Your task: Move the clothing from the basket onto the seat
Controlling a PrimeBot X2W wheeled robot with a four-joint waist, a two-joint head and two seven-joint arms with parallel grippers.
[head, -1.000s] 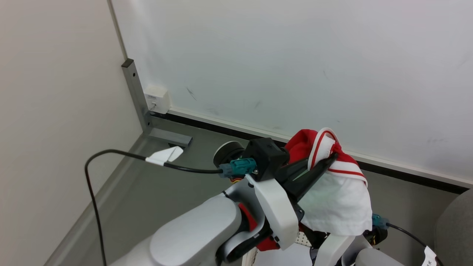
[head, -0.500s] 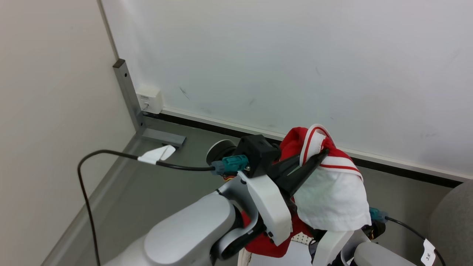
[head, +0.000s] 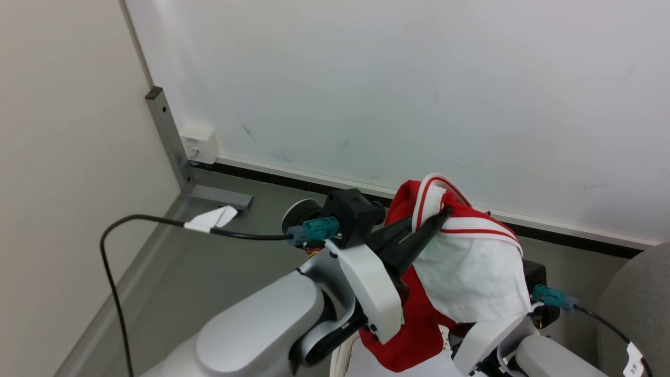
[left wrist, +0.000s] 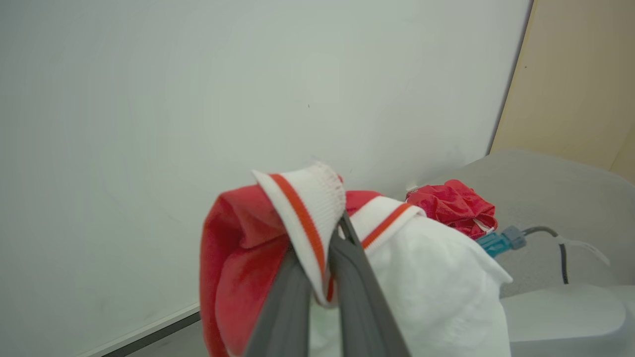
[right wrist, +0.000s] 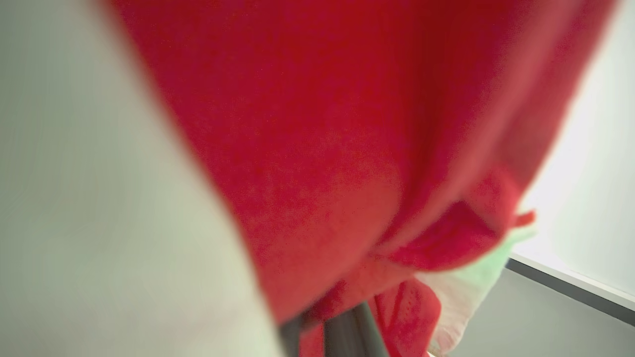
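Left gripper is pinching the striped trim of the clothing, held up near the wall, and the right gripper is closed too, tips buried in blurry red fabric, grip unclear tbh.

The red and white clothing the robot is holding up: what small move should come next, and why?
Probably swing the clothing rightward toward the grey seat. The left gripper and right gripper are both shut on it, held high, and another red garment already lies on the seat, at the robot's right.
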